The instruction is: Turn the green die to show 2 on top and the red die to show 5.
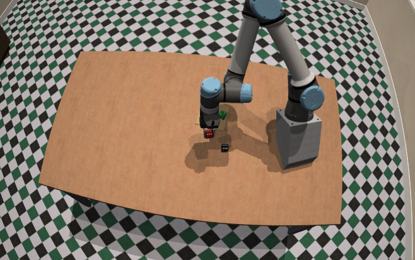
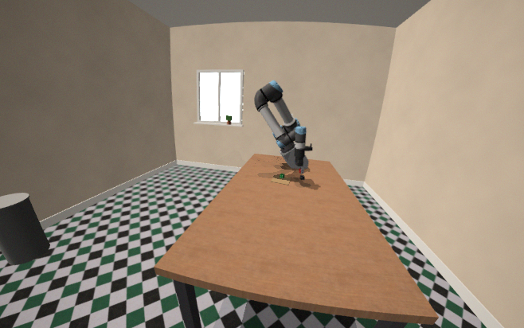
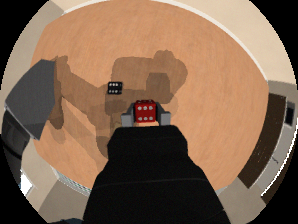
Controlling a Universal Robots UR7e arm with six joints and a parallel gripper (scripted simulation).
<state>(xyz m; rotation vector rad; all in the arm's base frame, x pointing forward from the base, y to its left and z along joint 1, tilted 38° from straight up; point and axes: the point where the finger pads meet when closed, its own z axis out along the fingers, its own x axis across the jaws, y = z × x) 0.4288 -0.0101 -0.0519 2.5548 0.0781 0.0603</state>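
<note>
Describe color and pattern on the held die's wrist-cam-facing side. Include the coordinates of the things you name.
Red die [image 1: 209, 134] [image 3: 145, 112]: red with six white pips in two rows of three. Best in the wrist view.

I'd call this a plain, sparsely furnished room; nothing settles whether it's home or lab. From here I see beige walls [image 2: 318, 72], a checkered floor [image 1: 151, 243] [image 2: 119, 223], a window [image 2: 220, 97] with a potted plant [image 2: 228, 119], and a robot arm [image 1: 247, 47] [image 2: 271, 119] at a wooden desk [image 1: 126, 126] [image 2: 287, 239].

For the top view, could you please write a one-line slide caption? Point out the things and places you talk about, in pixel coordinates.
The end effector [image 1: 209, 134] [image 3: 145, 108] grips the red die [image 1: 209, 134] [image 3: 145, 112], with the black die [image 1: 224, 147] [image 3: 115, 88] on the table [image 1: 126, 126] [image 3: 220, 100].
</note>
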